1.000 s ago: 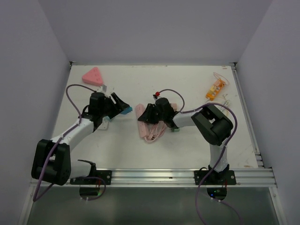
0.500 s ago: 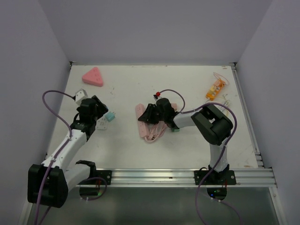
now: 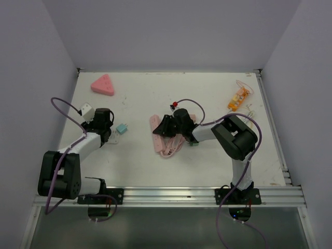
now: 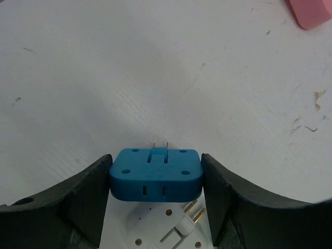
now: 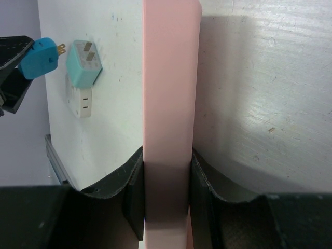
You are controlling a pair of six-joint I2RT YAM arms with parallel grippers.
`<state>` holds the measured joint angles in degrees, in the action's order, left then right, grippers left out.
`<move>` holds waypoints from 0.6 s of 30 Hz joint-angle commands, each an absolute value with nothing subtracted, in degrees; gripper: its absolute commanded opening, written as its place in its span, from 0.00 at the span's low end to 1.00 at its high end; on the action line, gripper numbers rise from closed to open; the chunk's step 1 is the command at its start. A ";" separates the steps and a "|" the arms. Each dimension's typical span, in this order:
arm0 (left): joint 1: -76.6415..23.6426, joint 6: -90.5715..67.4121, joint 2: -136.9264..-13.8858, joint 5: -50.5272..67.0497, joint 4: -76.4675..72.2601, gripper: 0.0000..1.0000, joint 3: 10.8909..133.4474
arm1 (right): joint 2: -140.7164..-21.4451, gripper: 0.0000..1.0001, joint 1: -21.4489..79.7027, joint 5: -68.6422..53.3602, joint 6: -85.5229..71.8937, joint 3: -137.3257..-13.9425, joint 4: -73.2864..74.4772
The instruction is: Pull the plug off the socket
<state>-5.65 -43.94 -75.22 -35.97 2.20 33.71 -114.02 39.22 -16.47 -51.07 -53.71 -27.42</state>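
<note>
Blue plug clamped in left pincer, prongs forward, pink strip clamped lengthwise in right pincer

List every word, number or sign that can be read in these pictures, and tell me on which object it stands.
No text can be read in any view.
Blue adapter: perhaps faint raised marks near its middle, too small to read.
Orange packet: some print, too blurred to read.
Pink power strip: no marking shows on the visible side.
</note>
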 commanded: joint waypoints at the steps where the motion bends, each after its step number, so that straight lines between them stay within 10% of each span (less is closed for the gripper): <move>1: -5.19 -45.18 -77.34 -40.87 -2.99 0.05 36.56 | -119.53 0.00 38.50 -13.62 -44.12 -49.48 -14.15; 5: -5.27 -46.22 -78.40 -40.17 -2.82 0.11 35.33 | -119.88 0.00 38.50 -14.94 -44.03 -49.66 -15.03; 9: -5.27 -46.49 -76.56 -38.86 -3.25 0.43 33.58 | -120.06 0.00 38.50 -15.47 -44.12 -49.75 -15.29; 18: -5.19 -47.37 -71.64 -36.12 -1.76 0.76 31.99 | -117.95 0.00 38.67 -15.91 -43.33 -49.22 -14.85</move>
<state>-5.63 -45.93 -74.61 -35.55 0.58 32.53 -114.67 38.59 -19.27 -50.50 -53.54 -28.95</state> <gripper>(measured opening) 0.727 0.346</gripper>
